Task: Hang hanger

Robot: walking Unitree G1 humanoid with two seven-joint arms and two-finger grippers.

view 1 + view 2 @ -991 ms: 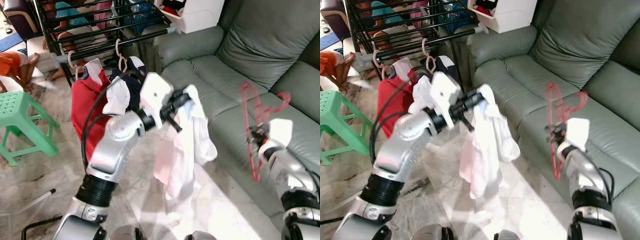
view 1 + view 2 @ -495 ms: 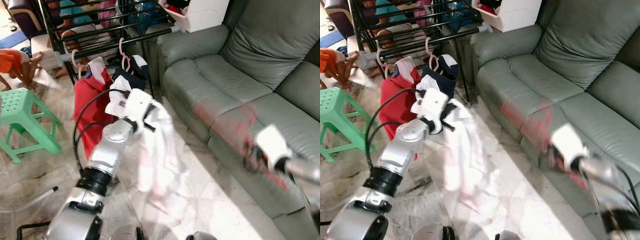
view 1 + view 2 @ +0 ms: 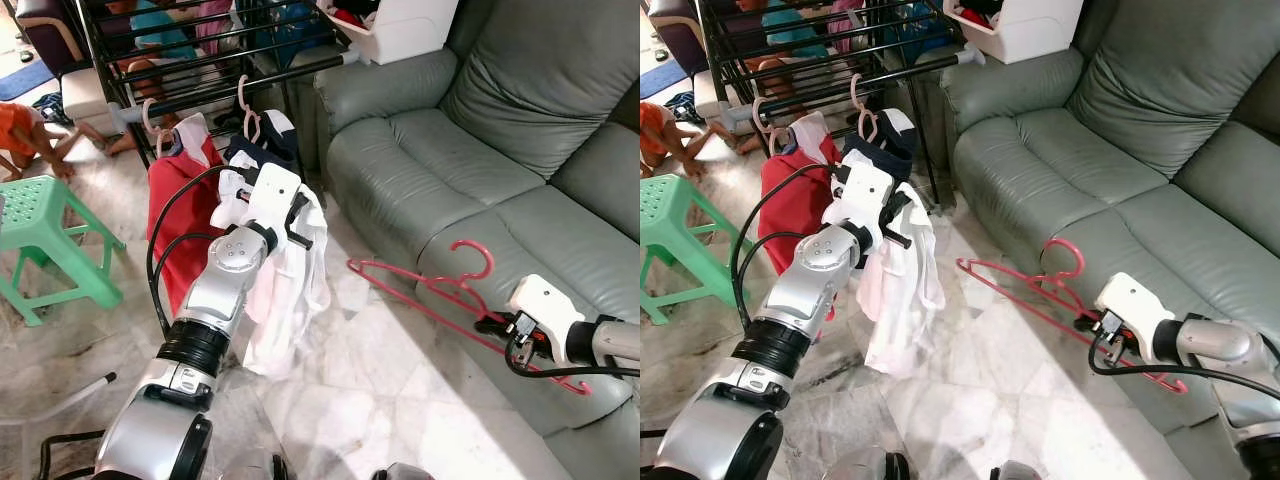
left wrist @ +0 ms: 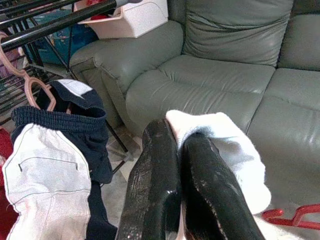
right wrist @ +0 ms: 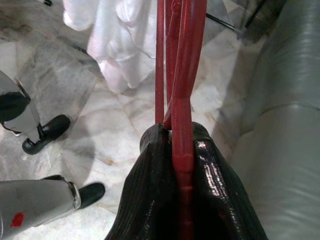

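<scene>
While my right gripper point(image 3: 503, 328) clamps the red hanger point(image 3: 430, 292), its long axis points toward the white shirt point(image 3: 290, 290) pinched in my left gripper point(image 3: 297, 222).

Silver arms point(image 3: 215, 300), white wrist housings point(image 3: 540, 303), looping black cables point(image 3: 160, 270), black feet point(image 5: 47, 132)

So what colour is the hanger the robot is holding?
Red; the hanger shows best in the left eye view.

Grey-green leather sofa point(image 3: 500, 140), green plastic stool point(image 3: 40, 230), white bin point(image 3: 400, 25), marble floor point(image 3: 400, 400).
</scene>
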